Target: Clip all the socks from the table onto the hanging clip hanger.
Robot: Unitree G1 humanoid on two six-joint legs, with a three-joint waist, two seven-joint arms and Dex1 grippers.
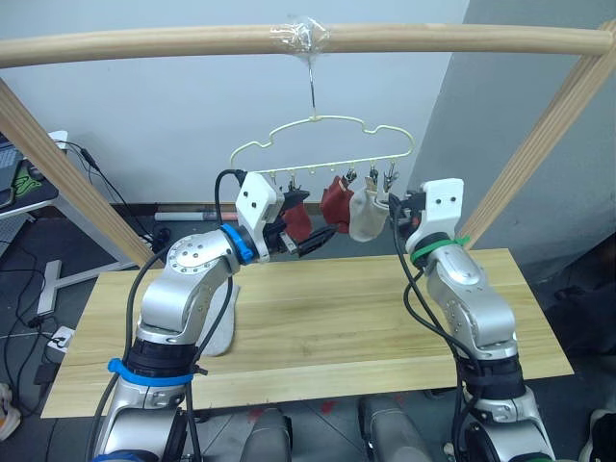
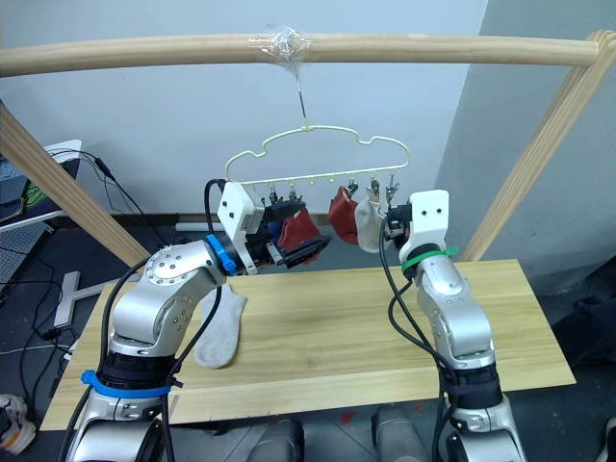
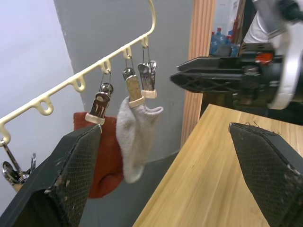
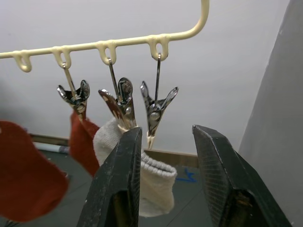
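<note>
Unmarked table, unlabelled socks.

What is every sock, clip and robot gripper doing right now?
Left gripper: open, empty.
Right gripper: open, at the end clip.
End clip: shut, empty.
Light grey sock: clipped, hanging.
Red sock: clipped, hanging.
Second red sock: hanging beside the left gripper.
Grey sock on table: lying flat, unclipped.
Clip hanger: hanging from pole.

Both arms are raised with elbows bent, forearms angled upward and toward one another. The left tool has its two black fingers spread wide apart. The right tool points nearly level, its fingers parted with a clear gap between them.
</note>
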